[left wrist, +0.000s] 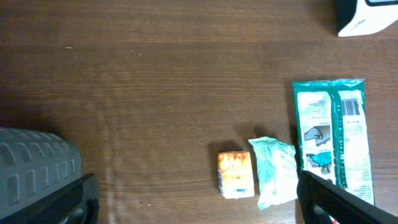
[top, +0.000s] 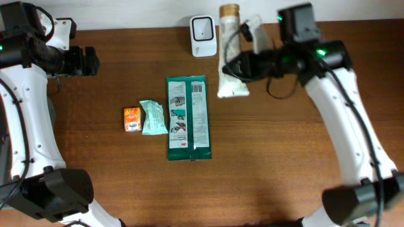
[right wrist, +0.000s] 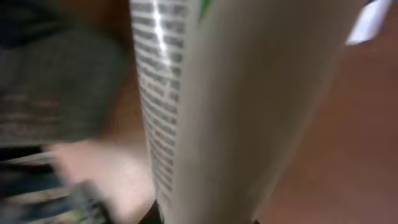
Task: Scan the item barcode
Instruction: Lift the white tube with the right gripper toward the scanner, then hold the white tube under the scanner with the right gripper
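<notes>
Right gripper (top: 242, 64), clamped on the white tube (top: 231, 85), should turn its barcode squarely toward the nearby scanner (top: 203, 36).

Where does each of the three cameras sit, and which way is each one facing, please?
Overhead: above the table, looking straight down; both arms show, the right hand shut on the white tube beside the scanner.
Left wrist: on the left arm, looking down at the green packet, teal pouch and orange box; the open left hand frames the bottom.
Right wrist: close against the tube, blurred; own fingers unclear.
Shared: overhead and left wrist both show packet, pouch, box and scanner.
</notes>
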Robot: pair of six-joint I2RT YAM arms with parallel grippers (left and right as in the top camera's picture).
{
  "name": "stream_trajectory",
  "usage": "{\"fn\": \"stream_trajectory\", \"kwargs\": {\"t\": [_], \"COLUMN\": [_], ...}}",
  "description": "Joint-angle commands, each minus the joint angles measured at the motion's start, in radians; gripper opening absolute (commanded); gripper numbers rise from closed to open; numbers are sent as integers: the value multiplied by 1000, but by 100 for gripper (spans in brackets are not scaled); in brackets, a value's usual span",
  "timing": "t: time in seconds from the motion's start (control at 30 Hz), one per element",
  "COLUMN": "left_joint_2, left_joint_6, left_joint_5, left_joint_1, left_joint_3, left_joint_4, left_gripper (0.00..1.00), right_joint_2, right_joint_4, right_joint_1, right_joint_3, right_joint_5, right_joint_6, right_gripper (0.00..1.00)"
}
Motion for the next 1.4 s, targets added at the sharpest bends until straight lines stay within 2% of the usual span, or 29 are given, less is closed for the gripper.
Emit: {"fn": "stream_trajectory", "kwargs": {"t": [0.0, 0.1, 0.23, 0.43, 0.6, 0.73, 0.83, 1.13, 1.37], "left_joint_2": [-11, -11, -11, -11, -11, -11, -11, -11, -11], "left_joint_6": [13, 13, 13, 13, 13, 13, 13, 13, 13], "left_joint_5": [14, 14, 14, 14, 14, 14, 14, 14, 14], "left_joint_1": [0, 0, 0, 0, 0, 0, 0, 0, 0], "left_joint_3": [7, 7, 7, 7, 7, 7, 7, 7, 7], "left_joint_4": [1, 1, 1, 1, 1, 1, 1, 1, 1], "left_gripper": [99, 99, 99, 99, 99, 99, 99, 99, 99], "right_joint_2": [93, 183, 304, 443, 549, 610, 647, 669, 669], "right_joint_4": [61, 148, 286, 550, 790, 892, 948, 976, 977], "right_joint_1": [100, 162, 193, 190, 190, 188, 180, 123, 137], "right_joint_3": [71, 71, 71, 71, 71, 71, 71, 71, 71], "right_joint_5": [479, 758, 948, 1073, 1204, 1236, 1246, 1245, 1218], "right_joint_6": [-63, -118, -206, -406, -654, -788, -841, -842, -842], "right_gripper": [4, 4, 4, 4, 4, 4, 4, 4, 4]}}
